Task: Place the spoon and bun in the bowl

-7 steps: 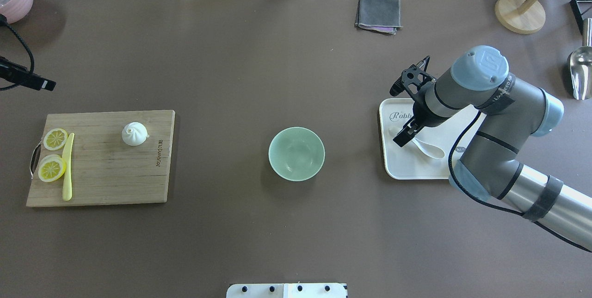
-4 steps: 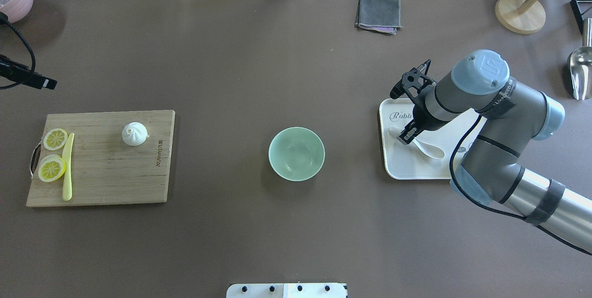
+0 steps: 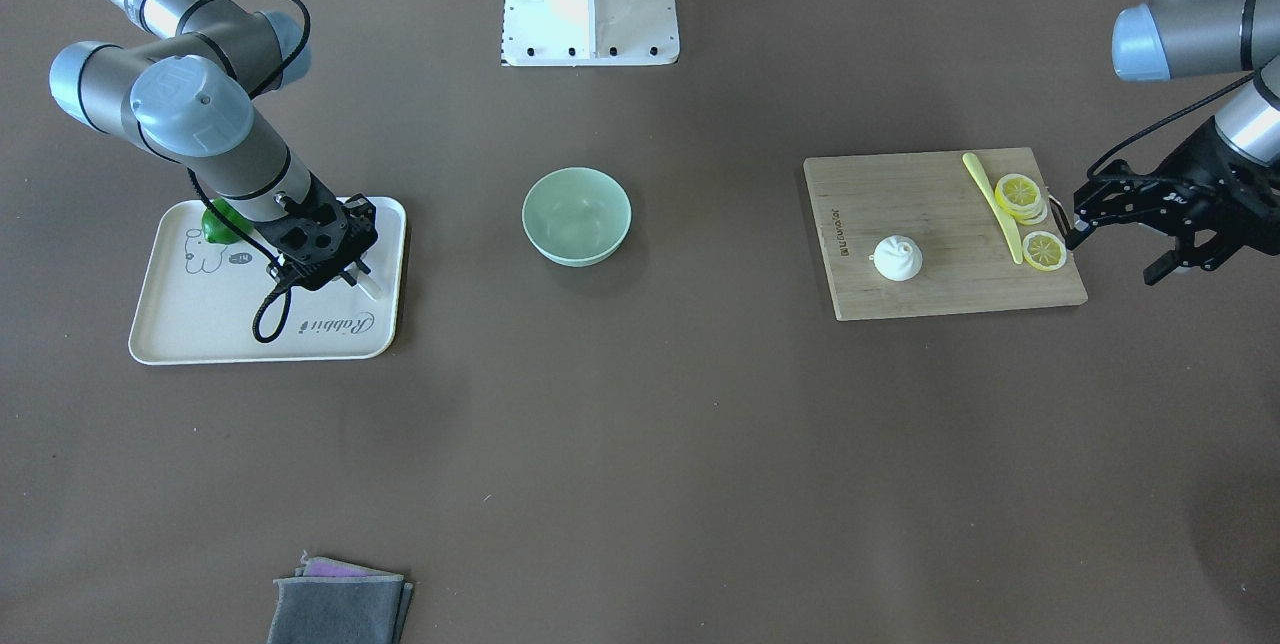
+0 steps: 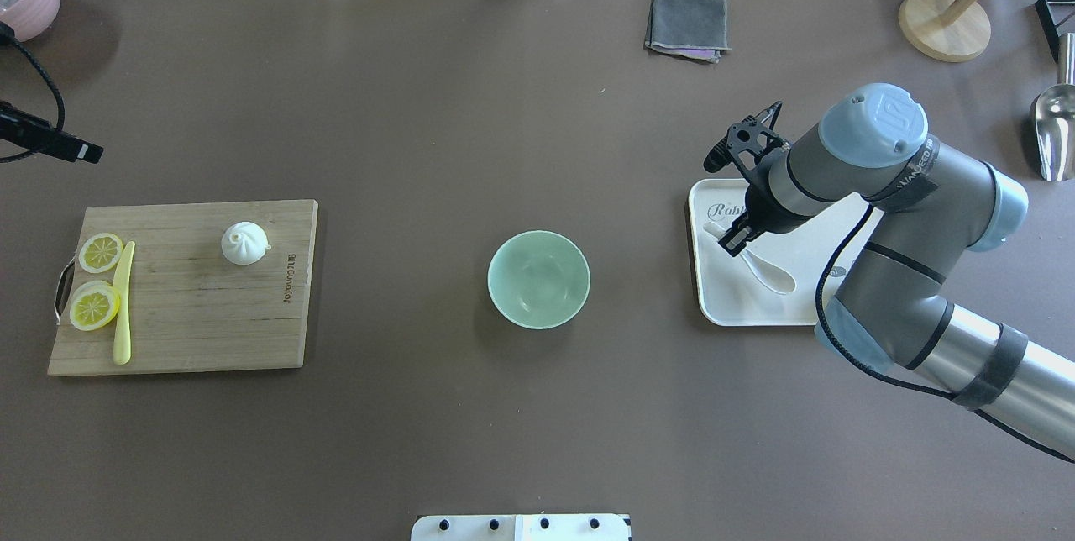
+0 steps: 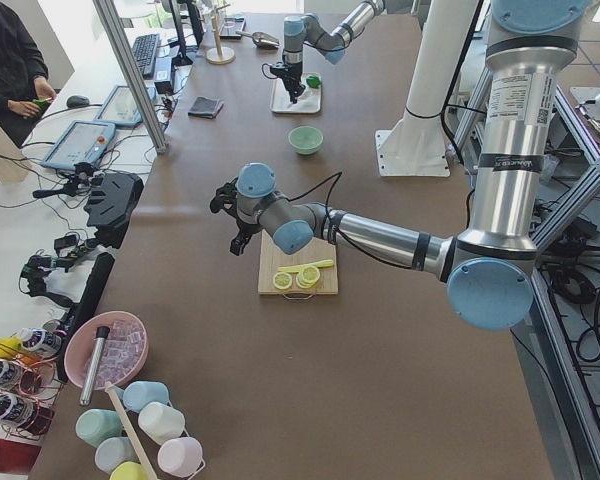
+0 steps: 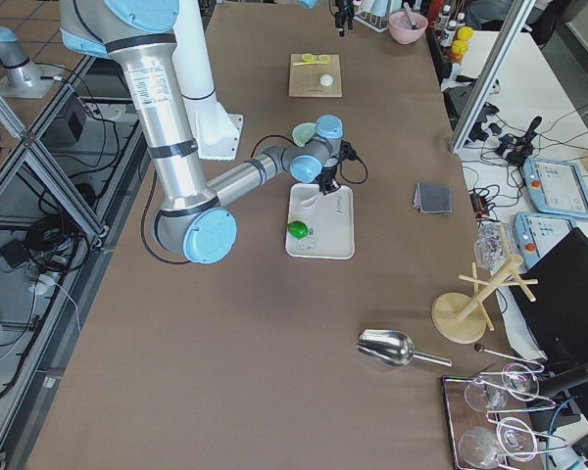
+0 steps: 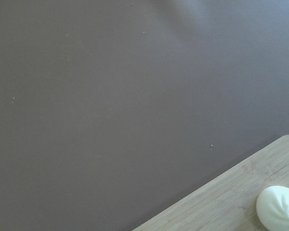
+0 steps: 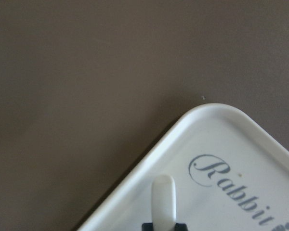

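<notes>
The white spoon (image 4: 766, 269) lies on the white tray (image 4: 739, 306) at the right. My right gripper (image 4: 729, 244) is down on the spoon's handle and shut on it. In the right wrist view the handle tip (image 8: 163, 197) sticks out between the dark pads. The white bun (image 4: 244, 243) sits on the wooden cutting board (image 4: 193, 314) at the left; it also shows in the left wrist view (image 7: 278, 208). The mint-green bowl (image 4: 538, 278) stands empty in the middle. My left gripper (image 3: 1115, 254) is open and empty, just off the board's outer end.
Three lemon slices (image 4: 100, 252) and a yellow knife (image 4: 123, 302) lie on the board's left end. A green object (image 3: 220, 224) sits on the tray. A grey cloth (image 4: 687, 24), a wooden stand (image 4: 945, 24) and a metal scoop (image 4: 1054, 129) are at the back right.
My right gripper has closed on the spoon's handle, and the spoon has shifted slightly left on the tray. The left arm has barely moved.
</notes>
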`<state>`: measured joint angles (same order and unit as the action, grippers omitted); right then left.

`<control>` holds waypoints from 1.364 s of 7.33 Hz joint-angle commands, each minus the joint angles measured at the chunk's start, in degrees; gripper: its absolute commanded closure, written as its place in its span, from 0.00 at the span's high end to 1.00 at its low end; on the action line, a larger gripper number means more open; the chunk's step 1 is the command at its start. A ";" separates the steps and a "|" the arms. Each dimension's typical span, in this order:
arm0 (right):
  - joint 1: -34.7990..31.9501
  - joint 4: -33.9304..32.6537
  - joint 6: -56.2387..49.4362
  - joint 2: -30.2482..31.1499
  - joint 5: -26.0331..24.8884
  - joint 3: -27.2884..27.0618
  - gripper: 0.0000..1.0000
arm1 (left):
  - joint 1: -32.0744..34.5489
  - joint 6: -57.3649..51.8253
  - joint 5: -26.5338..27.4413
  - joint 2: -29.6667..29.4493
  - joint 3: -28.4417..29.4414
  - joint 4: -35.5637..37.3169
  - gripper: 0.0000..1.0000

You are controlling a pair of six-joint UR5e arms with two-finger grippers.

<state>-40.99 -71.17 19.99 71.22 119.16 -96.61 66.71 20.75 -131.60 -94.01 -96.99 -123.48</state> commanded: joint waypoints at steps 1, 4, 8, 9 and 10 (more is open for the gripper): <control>-0.84 -12.33 6.70 -8.85 0.28 -3.23 0.00 | 0.00 -0.01 0.03 -0.21 -0.04 0.00 0.98; -2.95 -14.26 20.93 -13.04 0.46 -3.32 0.00 | -10.15 5.22 5.26 -2.57 -0.83 -1.84 0.98; -1.30 -13.73 39.13 -14.00 2.48 -5.43 0.00 | -22.21 14.58 15.55 -5.05 -0.92 -6.51 0.97; 0.02 -13.03 41.77 -14.53 2.39 -6.04 0.00 | -22.76 14.15 16.45 -4.52 -0.66 -6.51 0.97; 0.73 -12.85 41.97 -14.71 2.30 -6.40 0.00 | -22.94 14.14 16.64 -4.34 -0.48 -6.51 0.97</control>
<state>-41.44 -84.41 60.25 56.89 121.56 -102.43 44.55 34.94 -115.98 -98.63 -97.75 -129.95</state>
